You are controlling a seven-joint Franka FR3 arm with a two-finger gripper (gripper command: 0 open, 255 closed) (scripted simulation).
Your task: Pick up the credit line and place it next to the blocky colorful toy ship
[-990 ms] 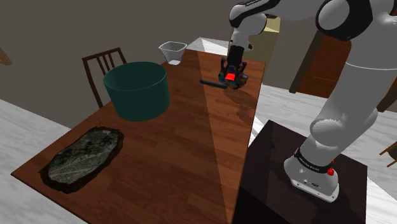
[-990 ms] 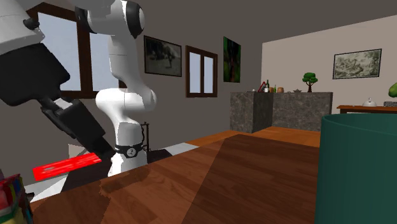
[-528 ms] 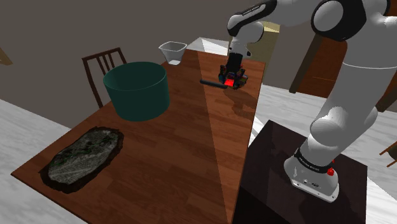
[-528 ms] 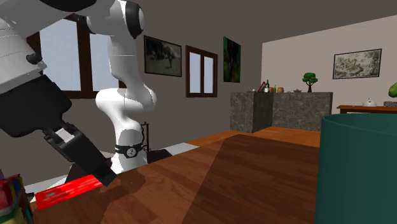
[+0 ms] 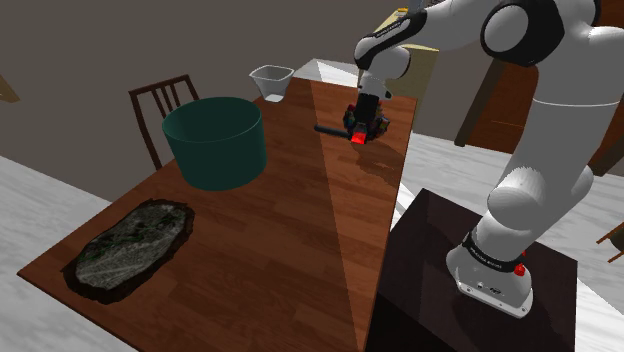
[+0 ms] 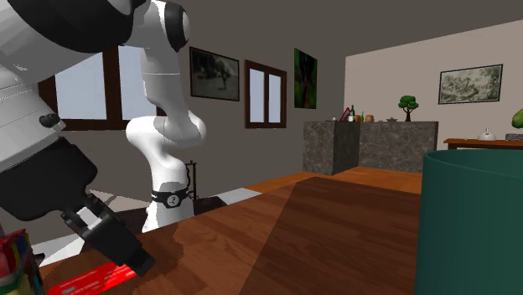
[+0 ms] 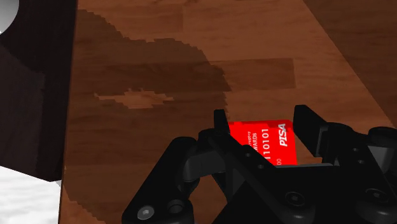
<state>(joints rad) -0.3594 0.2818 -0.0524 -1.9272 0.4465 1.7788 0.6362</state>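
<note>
The white arm (image 5: 535,190) rises from the stand (image 5: 420,270), bows over at the top and slopes down toward the far end of the bench (image 5: 290,230). Its black hand (image 5: 358,130) hangs low over the wood just beside the blocky toy ship (image 6: 12,251), pointing steeply down. The fingers (image 7: 219,124) stand narrowly apart, clasping the red credit card (image 7: 264,141) between them. The card is close by the ship, at the bench surface; whether it touches the wood cannot be told
</note>
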